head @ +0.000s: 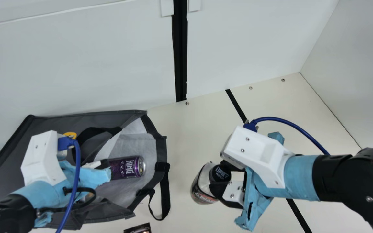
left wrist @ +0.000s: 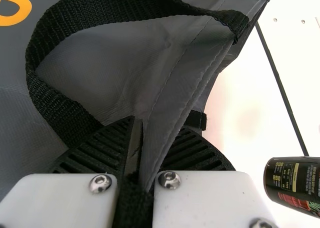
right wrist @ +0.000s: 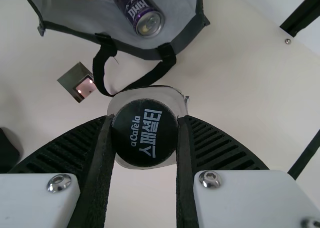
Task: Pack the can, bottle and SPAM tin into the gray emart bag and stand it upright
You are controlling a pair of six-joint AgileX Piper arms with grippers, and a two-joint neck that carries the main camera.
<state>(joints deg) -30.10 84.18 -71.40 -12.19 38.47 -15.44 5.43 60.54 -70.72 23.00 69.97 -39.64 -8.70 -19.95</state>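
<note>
The left jaws were clenched on the mouth edge (left wrist: 170, 112) of the gray emart bag (head: 53, 123), which might have sagged around the can (head: 126, 167) inside had that pinch slackened. Rightward, the loose handle (head: 165, 194) could have snagged the bottle (head: 202, 191), which the right jaws grasped by its cap (head: 219, 173) over the bench (head: 189, 136)
</note>
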